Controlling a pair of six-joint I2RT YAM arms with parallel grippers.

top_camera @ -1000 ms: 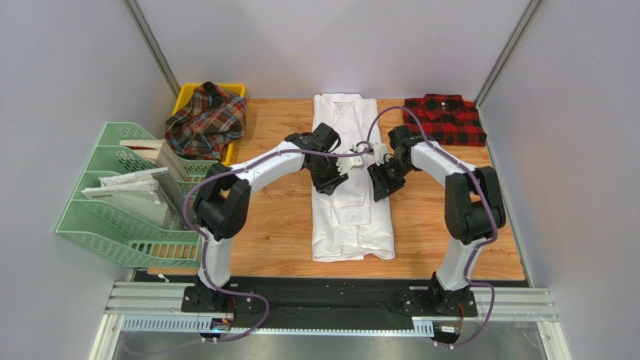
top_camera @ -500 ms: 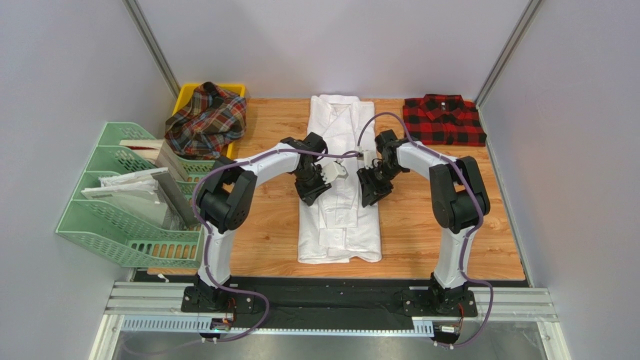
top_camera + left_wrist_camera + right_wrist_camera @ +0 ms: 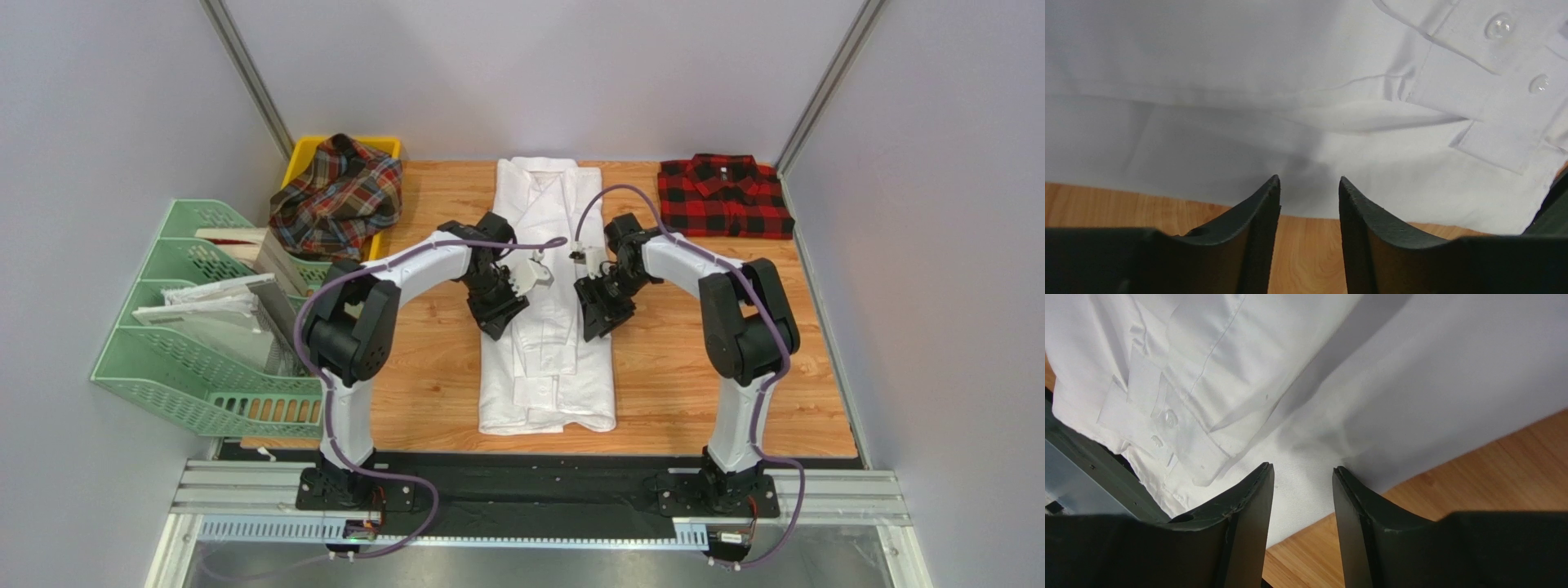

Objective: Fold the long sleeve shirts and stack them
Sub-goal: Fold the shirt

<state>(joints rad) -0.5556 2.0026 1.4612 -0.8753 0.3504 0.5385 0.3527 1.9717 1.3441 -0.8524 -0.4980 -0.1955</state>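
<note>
The white long sleeve shirt point(image 3: 547, 343) lies down the middle of the table, folded into a long strip with its collar at the far end. My left gripper point(image 3: 496, 319) sits at the strip's left edge and my right gripper point(image 3: 599, 324) at its right edge. In the left wrist view the left gripper point(image 3: 1309, 187) is open over the white shirt's point(image 3: 1229, 92) hem, nothing between its fingers. In the right wrist view the right gripper point(image 3: 1303, 471) is open the same way over the white shirt point(image 3: 1425, 386). The red-and-black checked shirt point(image 3: 724, 194) lies folded at the back right. The tartan shirt point(image 3: 337, 194) is bunched in the yellow bin point(image 3: 304, 150).
A green file rack point(image 3: 184, 331) holding papers stands along the left side. Buttoned cuffs point(image 3: 1499, 92) lie on top of the white strip between the two grippers. Bare wooden table point(image 3: 711, 368) shows on both sides of the strip. Grey walls close in the table.
The white shirt has slid left and a little nearer across the table. Both grippers moved left with it, and their jaws stand slightly wider than before.
</note>
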